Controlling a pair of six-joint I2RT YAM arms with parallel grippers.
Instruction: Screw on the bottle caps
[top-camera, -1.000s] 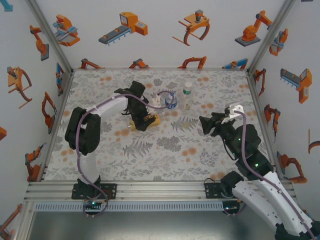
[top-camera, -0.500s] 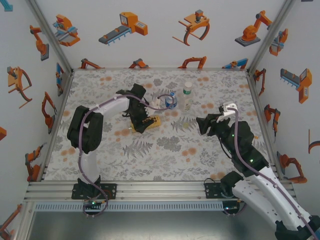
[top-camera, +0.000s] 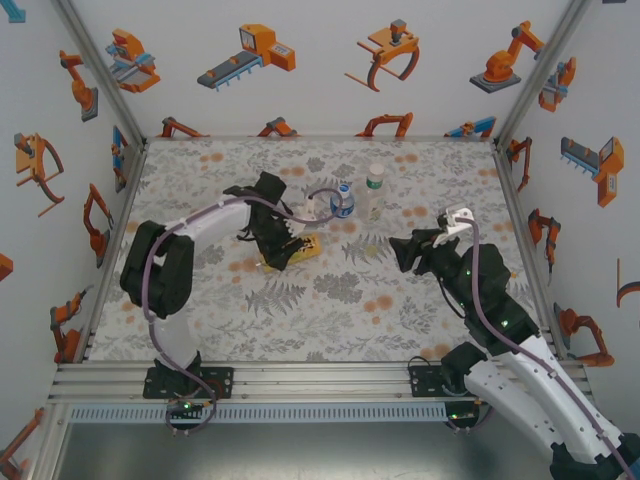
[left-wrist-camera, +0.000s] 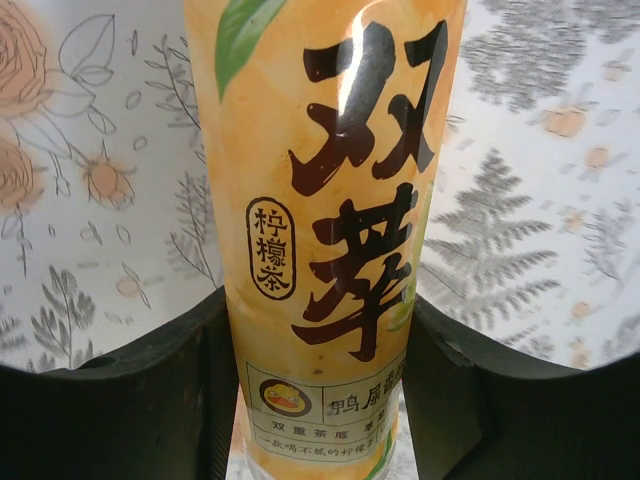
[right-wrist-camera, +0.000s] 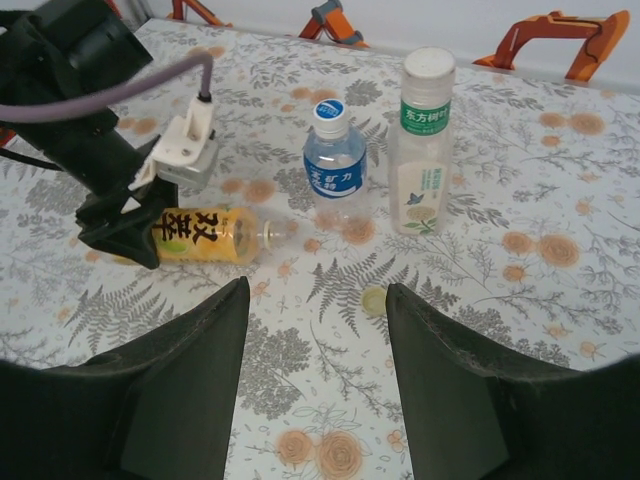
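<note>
The yellow-labelled bottle (left-wrist-camera: 320, 200) lies on its side on the floral mat, and my left gripper (left-wrist-camera: 318, 298) is shut on its body, a finger pressed to each side. From above, this bottle (top-camera: 308, 245) pokes out to the right of the left gripper (top-camera: 283, 252). Its neck (right-wrist-camera: 283, 230) is open and points right. A pale loose cap (right-wrist-camera: 374, 300) lies on the mat just off my right gripper (right-wrist-camera: 316, 290), which is open with nothing between its fingers. The blue-label bottle (right-wrist-camera: 335, 170) and the green-white bottle (right-wrist-camera: 420, 160) stand upright with caps on.
The two upright bottles (top-camera: 342, 202) (top-camera: 374, 190) stand close together behind the lying one. The right gripper (top-camera: 405, 250) hovers right of centre. The left arm's cable (right-wrist-camera: 130, 90) arcs over the mat. Walls enclose the mat on three sides.
The left gripper's jaws closed onto the yellow bottle and its arm shifted slightly back. The right gripper edged a little to the left.
</note>
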